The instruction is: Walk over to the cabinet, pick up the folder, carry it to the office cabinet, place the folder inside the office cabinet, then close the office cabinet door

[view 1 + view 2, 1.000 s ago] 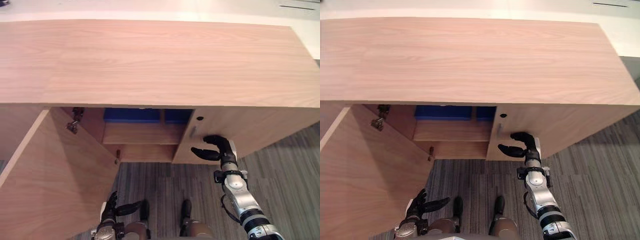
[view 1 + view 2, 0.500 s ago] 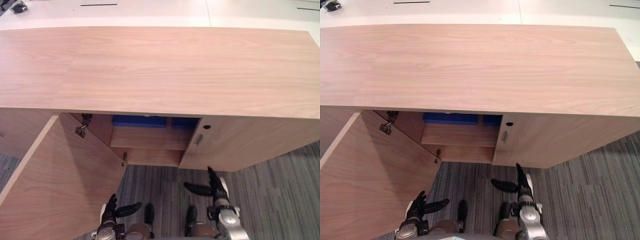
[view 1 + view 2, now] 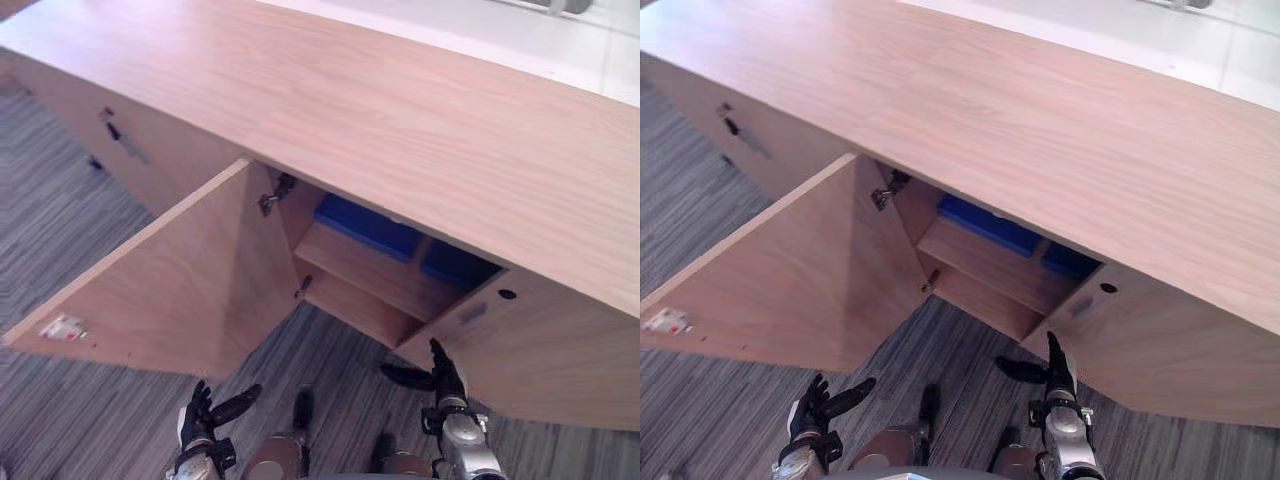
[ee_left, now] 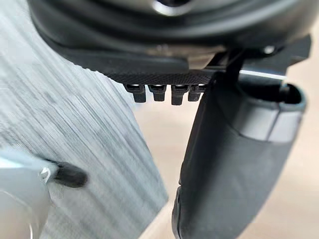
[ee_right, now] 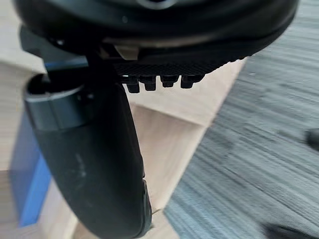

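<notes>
A blue folder (image 3: 370,228) lies on the upper shelf inside the wooden office cabinet (image 3: 400,110); it also appears as a blue edge (image 5: 30,184) past my right hand. The cabinet's left door (image 3: 170,280) stands swung wide open, while the right door (image 3: 540,350) is closed. My right hand (image 3: 440,375) hangs low in front of the closed door, fingers straight, holding nothing. My left hand (image 3: 205,415) is low beneath the open door's edge, fingers spread and empty.
The open door juts out over the grey striped carpet (image 3: 60,200), with a white sticker (image 3: 62,327) at its outer corner. A further closed cabinet front with a dark handle (image 3: 125,145) lies farther left. A white table top (image 3: 480,30) lies behind the cabinet.
My right hand has dropped from the right door's handle to low near the floor. The camera has swung, so the cabinet now runs slantwise. The left hand stays low.
</notes>
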{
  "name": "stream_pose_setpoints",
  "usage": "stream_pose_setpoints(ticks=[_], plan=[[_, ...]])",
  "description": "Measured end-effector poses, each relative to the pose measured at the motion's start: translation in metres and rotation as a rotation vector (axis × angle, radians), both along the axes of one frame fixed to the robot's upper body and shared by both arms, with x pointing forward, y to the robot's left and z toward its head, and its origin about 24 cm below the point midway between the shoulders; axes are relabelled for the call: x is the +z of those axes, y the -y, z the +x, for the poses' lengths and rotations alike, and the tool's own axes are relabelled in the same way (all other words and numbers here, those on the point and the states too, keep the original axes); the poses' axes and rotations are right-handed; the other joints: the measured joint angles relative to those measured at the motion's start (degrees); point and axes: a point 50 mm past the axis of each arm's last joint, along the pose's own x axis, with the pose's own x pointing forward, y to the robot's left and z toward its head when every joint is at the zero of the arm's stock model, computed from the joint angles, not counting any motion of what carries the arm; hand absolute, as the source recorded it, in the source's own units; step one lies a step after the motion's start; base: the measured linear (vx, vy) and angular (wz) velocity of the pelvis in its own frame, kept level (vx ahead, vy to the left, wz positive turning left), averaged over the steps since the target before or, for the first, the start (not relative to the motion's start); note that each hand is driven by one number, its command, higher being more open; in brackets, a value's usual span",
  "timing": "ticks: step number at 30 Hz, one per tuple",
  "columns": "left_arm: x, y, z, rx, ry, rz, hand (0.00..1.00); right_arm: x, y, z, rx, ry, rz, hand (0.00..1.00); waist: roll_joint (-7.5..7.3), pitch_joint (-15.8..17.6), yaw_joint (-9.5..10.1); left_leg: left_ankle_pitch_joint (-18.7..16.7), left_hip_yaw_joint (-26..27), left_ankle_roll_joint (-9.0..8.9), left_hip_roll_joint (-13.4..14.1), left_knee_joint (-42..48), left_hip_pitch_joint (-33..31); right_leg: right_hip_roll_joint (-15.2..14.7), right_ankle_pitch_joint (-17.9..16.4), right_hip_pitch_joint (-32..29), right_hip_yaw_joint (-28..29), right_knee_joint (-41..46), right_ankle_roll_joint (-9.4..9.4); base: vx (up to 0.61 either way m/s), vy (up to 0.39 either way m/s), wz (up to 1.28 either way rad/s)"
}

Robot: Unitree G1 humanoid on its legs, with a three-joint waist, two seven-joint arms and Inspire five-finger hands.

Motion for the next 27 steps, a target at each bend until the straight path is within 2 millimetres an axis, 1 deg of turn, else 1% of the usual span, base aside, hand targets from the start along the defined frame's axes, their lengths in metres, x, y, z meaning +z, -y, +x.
stream_pose_setpoints(ticks=[1, 2, 3, 4, 5, 6, 7, 8, 9, 10, 12, 14, 15, 17, 18, 20, 23, 25, 26, 27], plan=[[0.009, -0.016, 0.002, 0.033, 0.032, 0.042, 1.0, -0.001, -0.001, -0.001, -0.006, -0.003, 0.006, 1.0, -0.66, 0.13, 0.73, 1.63, -0.91, 0.38, -0.51, -2.51, 0.86, -0.14, 0.04, -0.04, 0.07, -0.08, -0.06, -0.05, 0.041, 0.39], [0.019, -0.031, 0.006, 0.048, 0.063, 0.089, 1.0, -0.002, -0.003, -0.005, -0.004, -0.011, 0.01, 1.0, -1.1, -0.14, 1.31, 2.76, -2.0, 0.23, -1.1, -4.84, 1.58, 0.1, -0.02, 0.29, 0.05, -0.97, -0.04, -0.05, 0.038, 0.39], [0.025, -0.037, 0.009, 0.053, 0.084, 0.111, 1.0, -0.003, -0.002, -0.006, -0.004, -0.016, 0.01, 1.0, -1.18, -0.18, 1.37, 3.29, -2.69, 0.25, -1.35, -5.61, 1.92, 0.2, -0.03, 0.71, 0.06, -1.44, -0.06, -0.03, 0.037, 0.49], [0.04, -0.054, 0.015, 0.062, 0.134, 0.176, 1.0, -0.005, -0.002, -0.01, -0.005, -0.027, 0.011, 1.0, -1.13, -0.17, 1.41, 4.24, -3.83, 0.46, -1.83, -7.24, 2.97, 0.26, -0.07, 1.63, 0.05, -2.09, -0.07, -0.02, 0.029, 0.39], [0.047, -0.061, 0.018, 0.065, 0.154, 0.203, 1.0, -0.005, -0.002, -0.011, -0.003, -0.031, 0.012, 1.0, -1.08, -0.21, 1.42, 4.49, -4.11, 0.51, -1.96, -7.64, 3.28, 0.31, -0.07, 1.98, 0.07, -2.35, -0.07, -0.01, 0.028, 0.34], [0.061, -0.075, 0.022, 0.066, 0.195, 0.259, 1.0, -0.007, -0.003, -0.013, 0.007, -0.038, 0.015, 1.0, -1.04, -0.25, 1.51, 4.94, -4.43, 0.66, -2.05, -8.44, 3.9, 0.58, -0.07, 2.61, 0.34, -2.93, -0.07, 0.01, 0.008, 0.15], [0.069, -0.081, 0.024, 0.064, 0.214, 0.287, 1.0, -0.007, -0.004, -0.014, 0.01, -0.041, 0.017, 1.0, -1.04, -0.27, 1.51, 5.2, -4.6, 0.74, -2.06, -8.97, 4.21, 0.76, -0.07, 2.8, 0.63, -3.23, -0.07, 0.01, -0.006, 0.14], [0.083, -0.093, 0.029, 0.058, 0.252, 0.342, 1.0, -0.008, -0.004, -0.016, 0.015, -0.047, 0.019, 1.0, -1.04, -0.32, 1.52, 5.55, -5.01, 0.8, -2.09, -9.58, 4.49, 1.19, -0.05, 2.96, 1.33, -3.69, -0.07, 0.02, -0.021, 0.11], [0.097, -0.103, 0.035, 0.044, 0.29, 0.391, 1.0, -0.009, -0.004, -0.018, 0.017, -0.053, 0.021, 1.0, -1.06, -0.36, 1.53, 6.19, -5.3, 1.33, -2.09, -10.11, 4.62, 1.42, 0.1, 2.99, 1.59, -4.02, 0.1, 0.03, -0.024, 0.11], [0.104, -0.106, 0.039, 0.035, 0.309, 0.413, 1.0, -0.01, -0.004, -0.019, 0.018, -0.057, 0.022, 1.0, -1.06, -0.36, 1.55, 6.35, -5.41, 1.33, -2.1, -10.11, 4.58, 1.48, 0.3, 3.05, 1.6, -4.17, 0.34, 0.05, -0.025, 0.08], [0.124, -0.114, 0.054, 0.001, 0.372, 0.472, 1.0, -0.013, -0.004, -0.023, 0.024, -0.077, 0.029, 1.0, -1.07, -0.37, 1.54, 6.35, -5.6, 1.34, -2.09, -10.11, 4.8, 2.03, 1.36, 4.19, 1.82, -5.91, 0.55, 0.07, -0.025, 0.04], [0.132, -0.112, 0.061, -0.038, 0.401, 0.487, 1.0, -0.015, -0.003, -0.025, 0.028, -0.093, 0.033, 1.0, -1.06, -0.37, 1.44, 6.35, -5.63, 1.34, -2.09, -10.11, 4.85, 2.25, 1.67, 4.58, 2.31, -6.81, 0.55, 0.04, -0.019, 0.0], [0.134, -0.107, 0.067, -0.063, 0.422, 0.485, 1.0, -0.016, -0.003, -0.026, 0.031, -0.099, 0.034, 1.0, -1.04, -0.39, 1.45, 6.35, -5.61, 1.34, -2.07, -10.11, 4.91, 2.42, 1.88, 4.78, 2.74, -7.33, 0.44, 0.03, -0.02, -0.02], [0.136, -0.096, 0.076, -0.118, 0.45, 0.472, 1.0, -0.016, -0.003, -0.027, 0.034, -0.102, 0.038, 1.0, -1.05, -0.39, 1.36, 6.34, -5.39, 1.33, -1.85, -10.11, 4.97, 2.76, 2.1, 4.9, 4.37, -7.9, 0.21, 0.02, -0.018, -0.06], [0.135, -0.094, 0.077, -0.106, 0.458, 0.456, 1.0, -0.017, -0.003, -0.027, 0.035, -0.103, 0.039, 1.0, -1.05, -0.39, 1.33, 6.33, -5.09, 1.31, -1.76, -10.12, 5.09, 2.84, 2.11, 4.89, 4.93, -7.93, 0.21, -0.01, -0.016, -0.12], [0.131, -0.089, 0.073, -0.098, 0.455, 0.441, 1.0, -0.018, -0.003, -0.029, 0.033, -0.114, 0.041, 1.0, -1.08, -0.41, 1.49, 6.24, -4.03, 1.18, -1.45, -10.13, 5.48, 3.06, 2.21, 4.91, 5.84, -7.93, 0.07, -0.03, -0.014, -0.16], [0.123, -0.078, 0.061, -0.095, 0.453, 0.407, 1.0, -0.02, -0.001, -0.031, 0.026, -0.124, 0.042, 1.0, -0.81, -0.59, 1.56, 6.19, -3.16, 1.11, -1.2, -10.15, 5.81, 3.21, 2.62, 4.66, 6.96, -7.93, -0.01, -0.07, 0.009, -0.17], [0.112, -0.06, 0.048, -0.082, 0.459, 0.346, 1.0, -0.021, -0.001, -0.034, 0.021, -0.136, 0.044, 1.0, -0.25, -1.04, 1.64, 6.12, -2.38, 1.02, -1.1, -10.18, 5.96, 3.23, 3.1, 4.36, 8.07, -7.92, 0.11, -0.08, 0.028, -0.18], [0.11, -0.056, 0.044, -0.086, 0.455, 0.333, 1.0, -0.022, -0.001, -0.034, 0.02, -0.141, 0.044, 1.0, -0.13, -1.12, 1.63, 6.12, -2.26, 1.02, -1.09, -10.18, 5.97, 3.22, 3.2, 4.3, 8.24, -7.91, 0.19, -0.09, 0.033, -0.14], [0.105, -0.046, 0.037, -0.1, 0.449, 0.307, 1.0, -0.023, -0.001, -0.036, 0.019, -0.151, 0.047, 1.0, 0.03, -1.22, 1.69, 6.13, -1.89, 1.02, -1.02, -10.21, 5.98, 3.23, 3.33, 4.05, 8.76, -7.91, 0.29, -0.1, 0.035, -0.17]])
